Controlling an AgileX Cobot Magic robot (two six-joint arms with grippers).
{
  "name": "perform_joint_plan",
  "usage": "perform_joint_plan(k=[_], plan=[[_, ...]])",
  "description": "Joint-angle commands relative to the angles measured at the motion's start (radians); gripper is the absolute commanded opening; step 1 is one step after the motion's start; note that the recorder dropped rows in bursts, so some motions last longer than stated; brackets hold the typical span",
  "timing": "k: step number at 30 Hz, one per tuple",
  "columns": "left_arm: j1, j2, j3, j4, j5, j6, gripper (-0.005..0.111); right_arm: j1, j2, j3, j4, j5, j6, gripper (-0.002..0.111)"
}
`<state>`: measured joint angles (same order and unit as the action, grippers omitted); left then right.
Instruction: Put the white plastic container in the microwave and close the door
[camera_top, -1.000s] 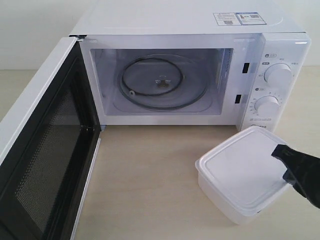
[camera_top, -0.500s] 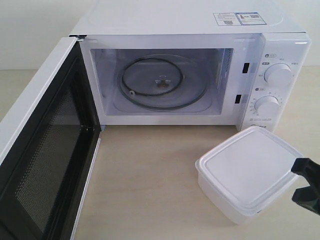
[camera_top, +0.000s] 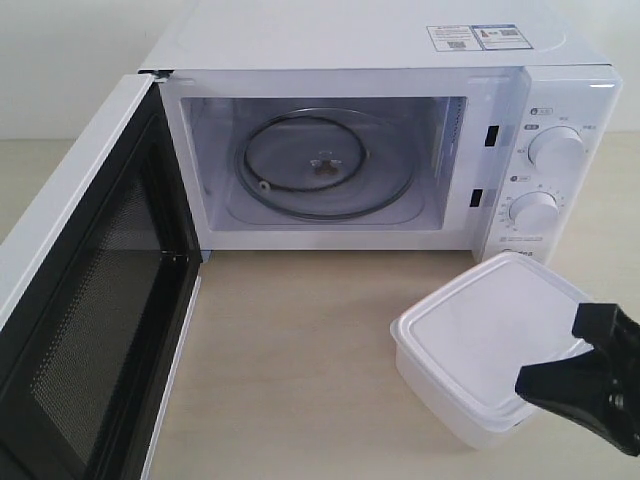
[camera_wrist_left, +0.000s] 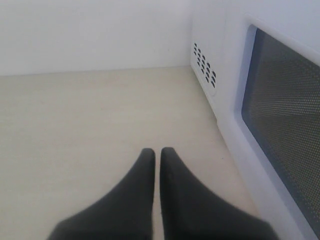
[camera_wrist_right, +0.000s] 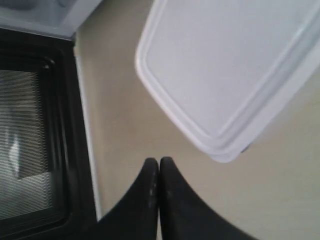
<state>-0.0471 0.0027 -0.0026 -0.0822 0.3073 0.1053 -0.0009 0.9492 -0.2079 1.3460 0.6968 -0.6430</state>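
Observation:
The white plastic container (camera_top: 485, 335) stands lidded on the table in front of the microwave's dial panel. The microwave (camera_top: 350, 40) is white and its door (camera_top: 90, 300) hangs wide open to the left; the cavity holds only a glass turntable (camera_top: 325, 165). My right gripper (camera_top: 522, 383) is shut and empty at the container's near right corner, pointing left. In the right wrist view its tips (camera_wrist_right: 159, 161) hover over bare table, apart from the container (camera_wrist_right: 225, 65). My left gripper (camera_wrist_left: 156, 151) is shut and empty, beside the door's outer face (camera_wrist_left: 285, 115).
The light wooden table (camera_top: 290, 350) stretches between the open door and the container. The door's black inner frame (camera_wrist_right: 30, 140) lies beyond the right gripper's tips. Vent slots (camera_wrist_left: 205, 62) mark the microwave's side wall. Two dials (camera_top: 555, 150) sit on the right panel.
My right gripper drew back from over the lid's right side towards the frame's right edge, then came round low at the container's near right corner, now pointing left. The container has not moved.

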Motion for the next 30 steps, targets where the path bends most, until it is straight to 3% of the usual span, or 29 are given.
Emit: perform_joint_plan(k=[1, 10, 21, 30], plan=[[0.003, -0.003, 0.003, -0.008, -0.002, -0.008, 0.004, -0.086, -0.010, -0.002, 0.115, 0.104, -0.113, 0.000], [0.003, -0.003, 0.003, -0.008, -0.002, -0.008, 0.004, -0.267, -0.010, -0.006, 0.134, 0.219, -0.112, 0.000], [0.003, -0.003, 0.003, -0.008, -0.002, -0.008, 0.004, -0.291, -0.009, -0.002, 0.111, 0.142, -0.036, 0.000], [0.003, -0.003, 0.003, -0.008, -0.002, -0.008, 0.004, -0.291, -0.007, -0.002, -0.047, 0.043, 0.145, 0.000]])
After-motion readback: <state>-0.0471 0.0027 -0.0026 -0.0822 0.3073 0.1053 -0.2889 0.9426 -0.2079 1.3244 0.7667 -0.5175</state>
